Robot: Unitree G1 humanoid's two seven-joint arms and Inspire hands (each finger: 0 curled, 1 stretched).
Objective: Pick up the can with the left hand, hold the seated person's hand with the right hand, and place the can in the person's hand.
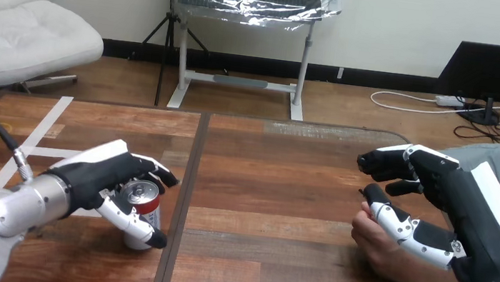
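- Head view: the left hand has its fingers and thumb spread round the can, which stands upright on the wooden table.
- Well apart to the can's right lies the person's hand, under the right hand; that hand is not gripping it.
- The wood between them is bare, so the crossing looks free.

left hand spread, right hand spread (thumb low)

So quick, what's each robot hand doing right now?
Left robot hand: open around the can.
Right robot hand: over the person's hand; it is not gripping.
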